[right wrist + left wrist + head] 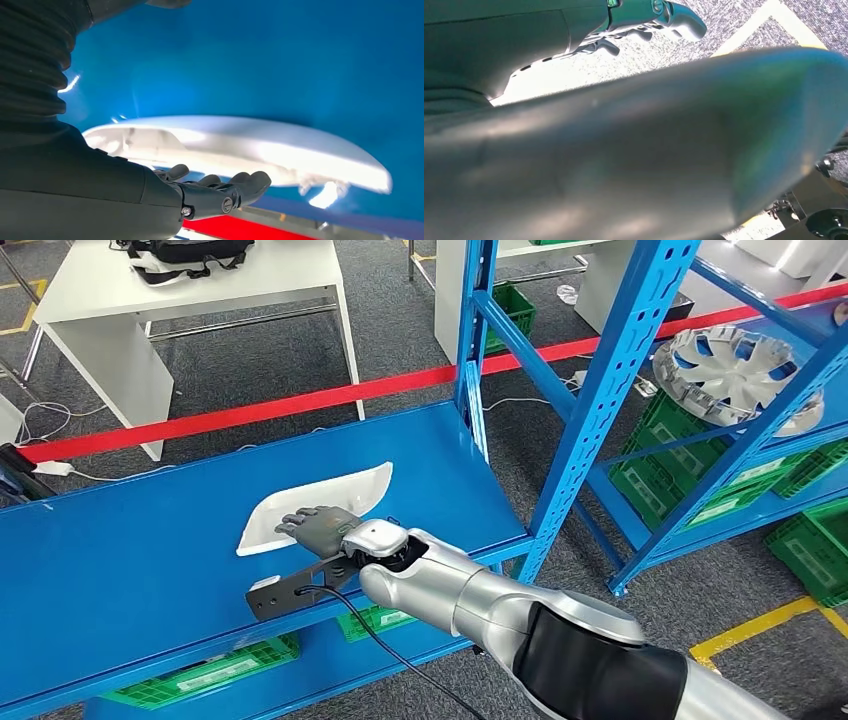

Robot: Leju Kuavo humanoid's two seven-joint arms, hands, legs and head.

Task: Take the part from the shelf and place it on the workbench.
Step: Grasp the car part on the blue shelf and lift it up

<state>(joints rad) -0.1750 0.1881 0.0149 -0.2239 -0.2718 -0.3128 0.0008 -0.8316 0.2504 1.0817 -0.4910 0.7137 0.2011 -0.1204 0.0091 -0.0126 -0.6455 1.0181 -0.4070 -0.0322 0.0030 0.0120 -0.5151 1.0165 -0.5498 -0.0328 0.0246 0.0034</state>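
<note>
The part (pixel 335 500) is a long white curved plastic shell lying on the blue shelf board (pixel 130 560), near its middle. My right hand (pixel 318 527) reaches in from the front, and its dark fingers lie spread over the near edge of the part. In the right wrist view the fingers (pixel 225 192) are stretched out close beside the pale underside of the part (pixel 260 150), and nothing is gripped. My left hand (pixel 644 17) hangs down above grey carpet and holds nothing.
A blue upright post (pixel 475 350) stands at the shelf's right end. A second blue rack to the right carries a silver wheel cover (pixel 735 370) and green crates (pixel 690 470). More green crates (pixel 210 675) sit under the shelf. A white table (pixel 190 290) stands behind red tape (pixel 300 405).
</note>
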